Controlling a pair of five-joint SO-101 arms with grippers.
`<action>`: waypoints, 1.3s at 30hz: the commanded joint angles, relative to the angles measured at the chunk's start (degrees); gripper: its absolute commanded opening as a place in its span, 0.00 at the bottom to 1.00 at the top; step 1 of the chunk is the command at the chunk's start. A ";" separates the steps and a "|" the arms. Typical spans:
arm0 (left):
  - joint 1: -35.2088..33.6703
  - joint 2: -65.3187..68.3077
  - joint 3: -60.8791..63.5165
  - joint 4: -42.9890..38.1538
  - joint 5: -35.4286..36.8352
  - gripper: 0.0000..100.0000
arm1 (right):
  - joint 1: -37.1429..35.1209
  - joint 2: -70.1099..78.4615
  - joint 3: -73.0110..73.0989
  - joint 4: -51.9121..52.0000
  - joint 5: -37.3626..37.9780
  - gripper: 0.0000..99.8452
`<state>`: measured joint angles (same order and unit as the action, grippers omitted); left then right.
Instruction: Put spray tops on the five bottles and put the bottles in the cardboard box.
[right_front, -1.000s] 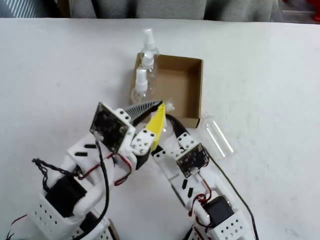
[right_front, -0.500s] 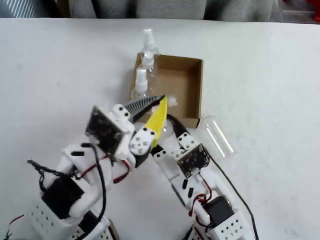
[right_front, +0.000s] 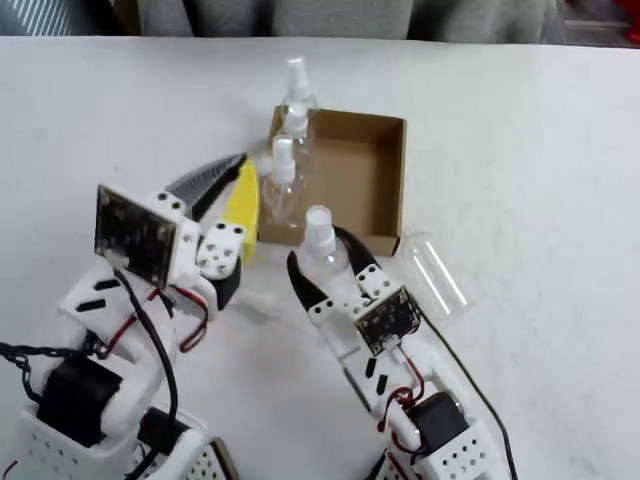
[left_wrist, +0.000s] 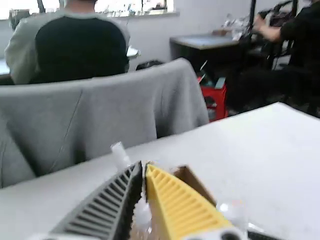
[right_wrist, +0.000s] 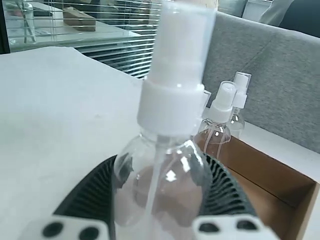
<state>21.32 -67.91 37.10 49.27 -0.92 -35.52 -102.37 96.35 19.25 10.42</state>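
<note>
The right arm's black-fingered tool (right_front: 322, 268) was clamped on a clear plastic bottle with a white spray top (right_front: 318, 228), its long axis upright and the nozzle end up, just off the arm-side wall of the open brown cardboard box (right_front: 345, 115). The left arm's grey-and-yellow tool (right_front: 241, 163) had its fingers together on nothing beside the box's left wall, where a row of three more topped clear bottles (right_front: 295, 122) stood upright. A topless clear bottle (right_front: 436, 272) lay on its side on the white desk (right_front: 530, 150), slanting away from the box's near right corner.
</note>
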 joint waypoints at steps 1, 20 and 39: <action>-6.11 -0.13 2.55 6.77 -0.44 0.02 | 2.33 -0.57 0.35 -1.10 0.44 0.02; -10.42 -37.14 49.85 -9.85 -0.35 0.02 | 15.60 3.65 -11.16 -6.46 0.44 0.02; -23.52 -35.91 59.96 -2.99 -0.44 0.02 | 17.80 55.60 -29.10 -37.67 0.35 0.02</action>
<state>-1.45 -103.78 97.14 43.38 -0.92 -18.37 -55.52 73.32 -12.13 10.42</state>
